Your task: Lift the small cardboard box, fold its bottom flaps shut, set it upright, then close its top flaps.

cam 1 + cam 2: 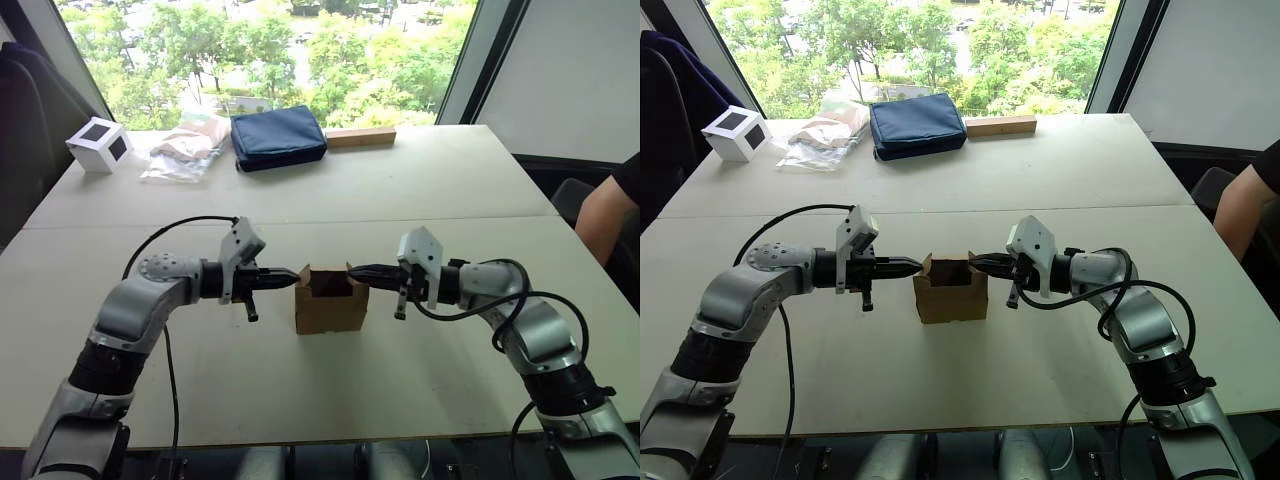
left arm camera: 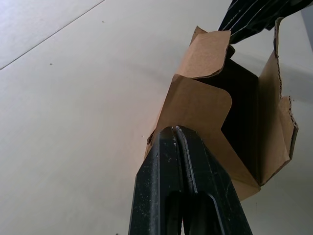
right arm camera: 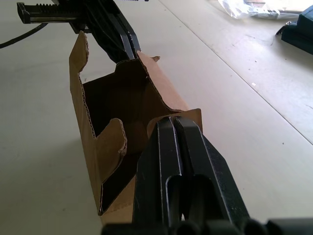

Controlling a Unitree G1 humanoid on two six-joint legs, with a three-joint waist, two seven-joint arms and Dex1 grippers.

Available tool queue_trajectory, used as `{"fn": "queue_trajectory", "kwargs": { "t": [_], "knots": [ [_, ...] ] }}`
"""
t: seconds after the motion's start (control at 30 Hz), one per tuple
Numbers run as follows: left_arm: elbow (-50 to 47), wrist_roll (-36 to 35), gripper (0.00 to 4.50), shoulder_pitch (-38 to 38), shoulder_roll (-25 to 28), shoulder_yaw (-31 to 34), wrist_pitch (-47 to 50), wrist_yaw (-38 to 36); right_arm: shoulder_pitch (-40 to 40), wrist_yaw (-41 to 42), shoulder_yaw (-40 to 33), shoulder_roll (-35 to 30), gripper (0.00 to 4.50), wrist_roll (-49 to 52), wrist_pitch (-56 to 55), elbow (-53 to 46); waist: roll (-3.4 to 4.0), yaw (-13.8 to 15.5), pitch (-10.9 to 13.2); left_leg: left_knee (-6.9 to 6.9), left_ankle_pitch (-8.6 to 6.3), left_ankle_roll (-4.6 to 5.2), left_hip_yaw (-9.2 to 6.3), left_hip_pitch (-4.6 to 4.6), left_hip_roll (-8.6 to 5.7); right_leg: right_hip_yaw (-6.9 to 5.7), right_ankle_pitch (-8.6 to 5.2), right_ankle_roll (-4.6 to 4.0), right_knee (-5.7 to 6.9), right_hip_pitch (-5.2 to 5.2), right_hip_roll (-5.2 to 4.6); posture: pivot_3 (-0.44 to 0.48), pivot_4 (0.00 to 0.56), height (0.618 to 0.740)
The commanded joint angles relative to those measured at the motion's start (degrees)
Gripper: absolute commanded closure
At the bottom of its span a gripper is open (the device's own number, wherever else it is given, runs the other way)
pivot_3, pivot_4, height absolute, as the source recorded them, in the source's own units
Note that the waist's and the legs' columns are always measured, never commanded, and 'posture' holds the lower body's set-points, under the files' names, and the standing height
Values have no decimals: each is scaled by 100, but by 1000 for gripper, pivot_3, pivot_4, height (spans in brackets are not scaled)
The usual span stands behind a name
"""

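Note:
The small cardboard box (image 1: pixel 330 308) stands on the table between my two grippers, its open end facing up. The top flaps (image 2: pixel 200 105) stick up and outward around the dark opening. Its bottom flaps are hidden under it. My left gripper (image 1: pixel 290 279) is shut, and its tip touches the flap on the box's left side (image 2: pixel 174 129). My right gripper (image 1: pixel 355 272) is shut too, its tip against the flap on the box's right side (image 3: pixel 173 120). Nothing sits between either pair of fingers.
At the far edge of the table lie a white cube with black squares (image 1: pixel 100 143), a clear plastic bag (image 1: pixel 185 150), a dark blue pouch (image 1: pixel 278 136) and a long wooden block (image 1: pixel 360 137). A person's arm (image 1: pixel 610 210) shows at the right.

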Motion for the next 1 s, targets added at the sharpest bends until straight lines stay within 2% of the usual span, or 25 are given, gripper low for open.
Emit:
{"fn": "queue_trajectory", "kwargs": {
  "t": [0.03,0.3,0.53,0.73,1.0],
  "knots": [
    [-229,-133,4453,-165,35,96,-37,-78,63,53,-107,-43,4500,155,71,-259,0,0,0,0,0,0,0,0,0,0,0,0,0,0,0,0,150,737],
    [-157,107,4453,-161,-52,-260,-171,-85,243,-49,209,126,4500,-84,-26,-95,0,-11,0,0,0,0,0,0,0,0,0,0,0,0,1,0,150,737],
    [-42,315,4453,-164,-144,-464,-312,-62,196,-141,193,235,4500,-162,-51,25,0,20,-1,0,0,0,-1,7,-1,0,0,0,-1,10,-1,0,150,737],
    [-66,196,4453,-282,-177,-228,-222,-26,95,-27,-70,184,4500,256,208,-309,0,25,-1,1,0,0,-2,8,-2,-1,0,0,-2,12,-1,0,150,737],
    [-205,81,4453,-422,-89,-126,-143,-126,-307,18,67,118,4500,342,517,-657,0,-10,0,0,0,1,-2,6,0,-1,0,0,-1,6,2,0,150,737]
  ]
}}
